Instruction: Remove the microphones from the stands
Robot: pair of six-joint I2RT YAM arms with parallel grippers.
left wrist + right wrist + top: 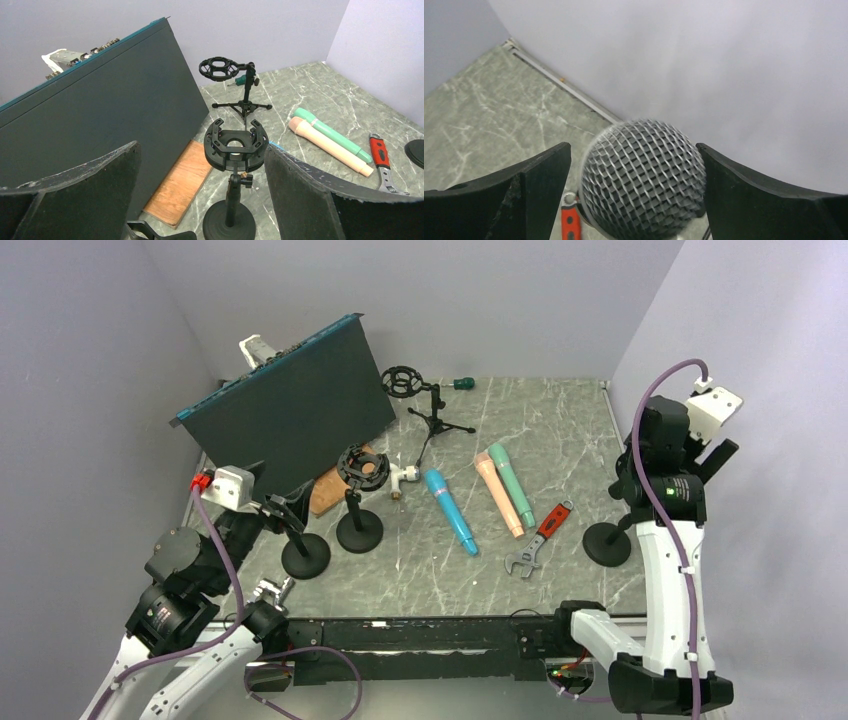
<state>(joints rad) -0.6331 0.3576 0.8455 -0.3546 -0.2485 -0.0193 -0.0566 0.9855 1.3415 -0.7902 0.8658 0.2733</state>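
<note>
The left tool (201, 148) hovers above the near left corner of the grey marbled desk (570, 440), its two dark fingers (75, 192) spread wide and holding nothing. Behind it a large dark board (285, 405) leans, tilted, over the back left of the desk, with a wooden plank (182, 182) lying flat at its foot. Just right of the left tool stand two round-based posts: the near post (305, 556), whose top is hidden by the tool, and the cradle post (360, 532), which carries a black ring cradle. Further back is a tripod (440, 423) with a similar ring. In the middle of the desk lie a blue mic (450, 511), then a peach mic (499, 493) and a green mic (511, 484) side by side, touching or nearly so. A red-handled wrench (540, 537) lies to their right. Near the right wall is the stand (607, 544), its black round base on the desk. The microphone (643, 177) sits upright on it, its silver mesh head between the parted fingers of the right tool (634, 146), which brackets the head without clamping it.
</note>
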